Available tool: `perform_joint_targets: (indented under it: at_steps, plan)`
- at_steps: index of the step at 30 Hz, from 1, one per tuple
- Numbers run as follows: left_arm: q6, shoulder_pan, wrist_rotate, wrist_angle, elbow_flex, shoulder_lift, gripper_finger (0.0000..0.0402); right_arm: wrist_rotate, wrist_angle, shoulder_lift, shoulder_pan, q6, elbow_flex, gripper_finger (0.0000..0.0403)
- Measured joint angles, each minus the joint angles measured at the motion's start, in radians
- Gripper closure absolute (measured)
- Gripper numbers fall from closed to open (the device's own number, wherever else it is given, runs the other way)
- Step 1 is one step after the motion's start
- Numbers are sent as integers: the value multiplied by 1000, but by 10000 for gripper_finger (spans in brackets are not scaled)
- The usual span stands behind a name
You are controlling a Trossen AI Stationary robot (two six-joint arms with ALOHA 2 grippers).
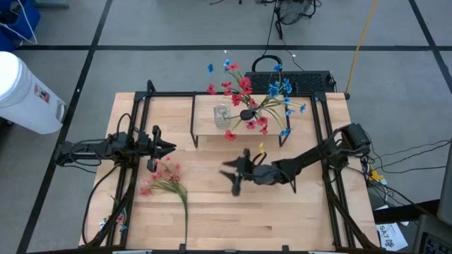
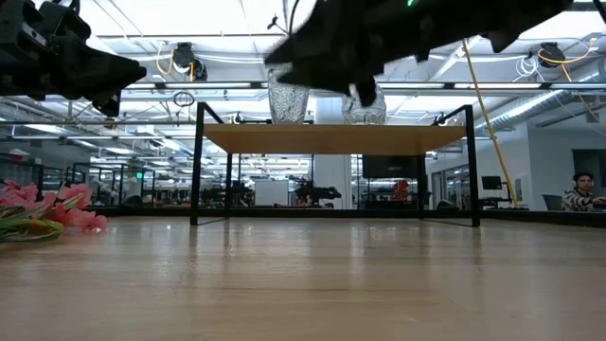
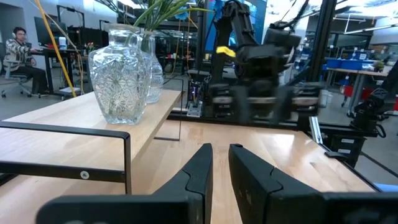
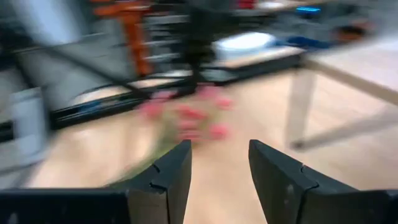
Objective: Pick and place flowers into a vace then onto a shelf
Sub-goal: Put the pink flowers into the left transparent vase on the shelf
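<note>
The shelf [image 1: 240,129] stands at the table's far middle. On it are an empty clear glass vase [image 1: 222,113] and a second vase [image 1: 247,114] holding the red spray [image 1: 236,88] and the blue spray [image 1: 281,90]. The pink spray [image 1: 164,180] lies flat on the table at the near left, and also shows in the low view [image 2: 57,213] and, blurred, in the right wrist view [image 4: 186,121]. My left gripper [image 1: 169,147] hovers left of the shelf, empty, with a narrow gap between its fingers [image 3: 221,163]. My right gripper [image 1: 230,175] is open and empty in front of the shelf, pointing toward the pink spray.
Black frame rails [image 1: 134,141] run along the table's left and right sides. A white bin [image 1: 21,92] stands on the floor beyond the far left corner. A person sits far off in the room [image 2: 578,194]. Bare wood lies between the shelf and the near edge.
</note>
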Motion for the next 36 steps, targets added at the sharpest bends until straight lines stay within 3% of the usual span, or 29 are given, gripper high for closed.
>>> perform_joint_targets:
  at_steps: [2, 6, 10, 18, 36]
  plan:
    - [0, 0, 0, 0, 0, 0, 344, 56, -48, 3, -14, 80, 0, 252]
    - [0, 0, 0, 0, 0, 0, 344, 23, -29, 1, -28, 138, 0, 252]
    - [0, 0, 0, 0, 0, 0, 344, -10, 0, 3, -20, 133, 0, 252]
    - [0, 0, 0, 0, 0, 0, 344, 48, 23, 58, -3, 181, 0, 252]
    - [0, 0, 0, 0, 0, 0, 344, 23, 76, 94, 3, 208, -1, 252]
